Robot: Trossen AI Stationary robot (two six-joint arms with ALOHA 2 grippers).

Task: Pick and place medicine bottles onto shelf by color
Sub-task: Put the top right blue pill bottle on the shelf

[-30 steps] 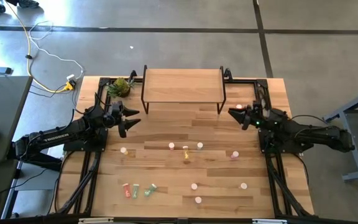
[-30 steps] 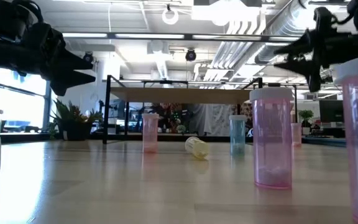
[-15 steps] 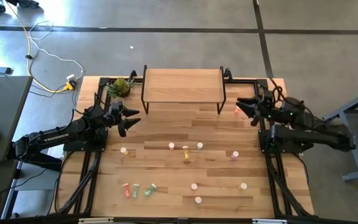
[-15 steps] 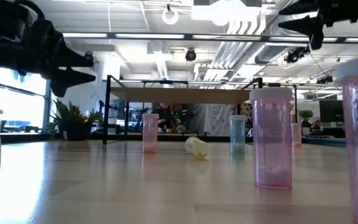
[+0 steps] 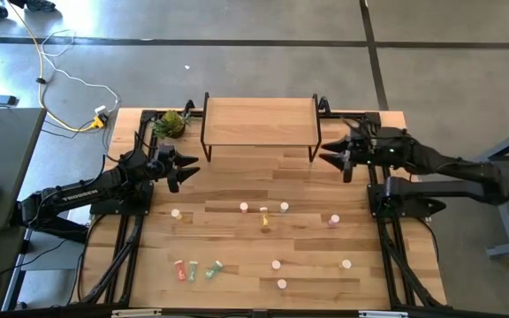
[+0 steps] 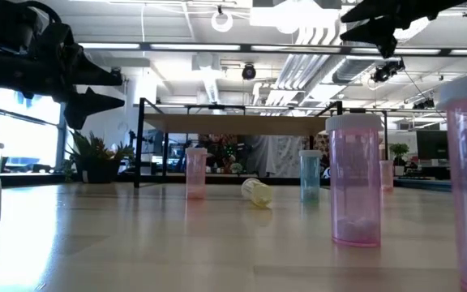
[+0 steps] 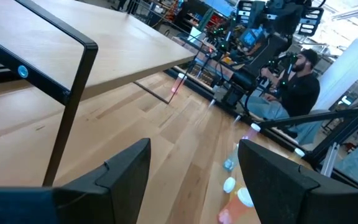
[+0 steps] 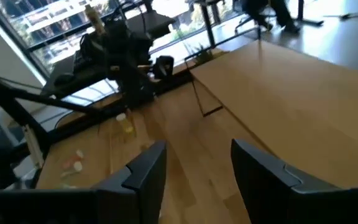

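medicine bottles [image 5: 264, 212] in front of shelf [image 5: 259, 121]: probably light, slick, tippy; pinch mid-body. right gripper [image 5: 338, 162], left gripper [image 5: 180, 172] both spread, empty.

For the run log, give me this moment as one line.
left gripper: open, empty | right gripper: open, empty, beside shelf | bottles: on table

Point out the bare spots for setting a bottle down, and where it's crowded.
The shelf top is entirely bare. The tabletop strip between the shelf and the middle row of bottles is clear too. The front is crowded: a left cluster and scattered pink bottles.
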